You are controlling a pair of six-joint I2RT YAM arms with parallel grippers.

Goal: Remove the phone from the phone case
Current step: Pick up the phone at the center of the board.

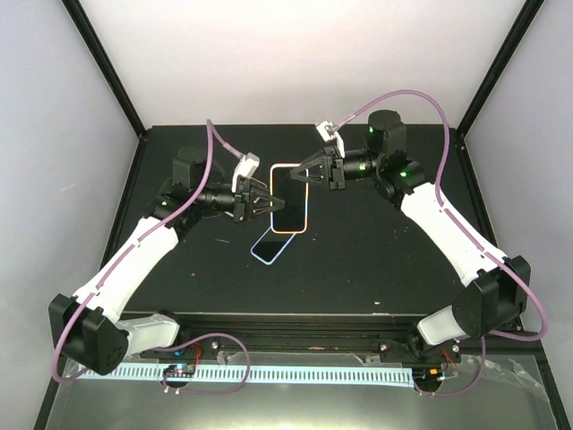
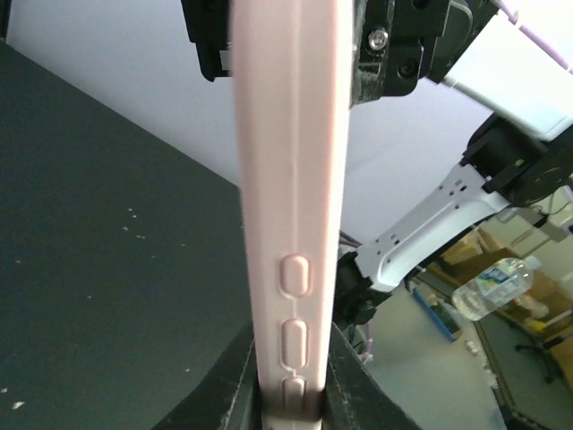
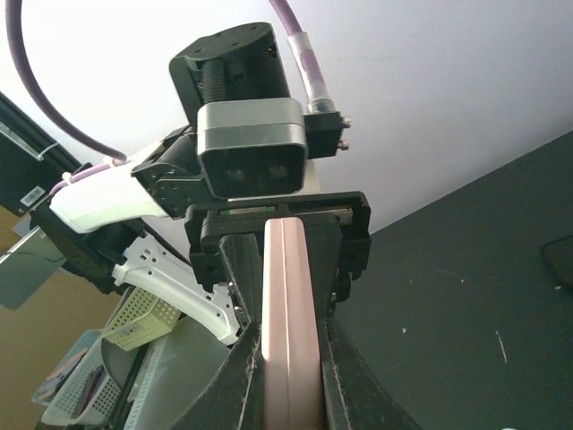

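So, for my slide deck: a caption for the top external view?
Both arms' jaws clamp the phone case from opposite sides.

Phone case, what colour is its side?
Pale pink. The phone case shows this best in the left wrist view, close up along its edge.

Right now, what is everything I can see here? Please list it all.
phone case: one, pale pink, held off the table between both hands
phone: one, dark, inside the case
flat dark item with pale rim: one, lying on the table; cannot tell what it is
table: one, black
water bottle: one, clear, background beyond the table
basket: one, pale yellow-green, off the table
left hand: one, black, closed on the case
right hand: one, black, closed on the case
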